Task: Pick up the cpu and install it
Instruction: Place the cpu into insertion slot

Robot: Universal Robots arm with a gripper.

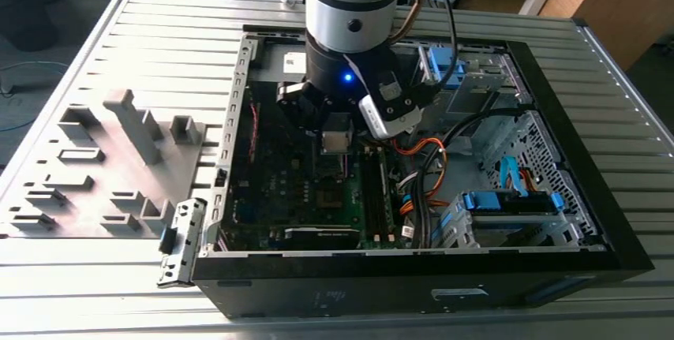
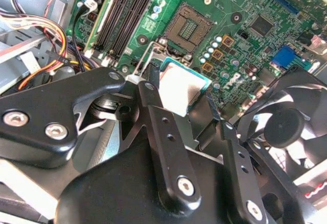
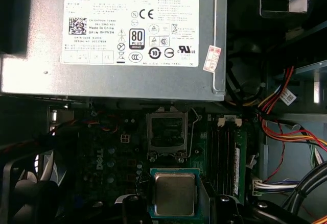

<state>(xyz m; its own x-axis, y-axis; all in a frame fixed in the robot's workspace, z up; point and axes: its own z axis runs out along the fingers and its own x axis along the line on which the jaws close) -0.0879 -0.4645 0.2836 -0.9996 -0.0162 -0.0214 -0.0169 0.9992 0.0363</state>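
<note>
The cpu, a small square chip with a silver-grey top and a green rim, sits between my gripper's black fingers, which are shut on its two sides. In the second wrist view the cpu hangs above the green motherboard, a short way from the open, empty socket. In the first wrist view that socket lies just beyond the chip, its retaining frame lifted. In the exterior view my gripper reaches down into the open black computer case over the board.
A large grey power supply box with a white label lies beyond the socket. A black fan stands on one side of the socket and memory slots and coloured cables on the other. Grey fixture blocks stand on the table at the exterior view's left.
</note>
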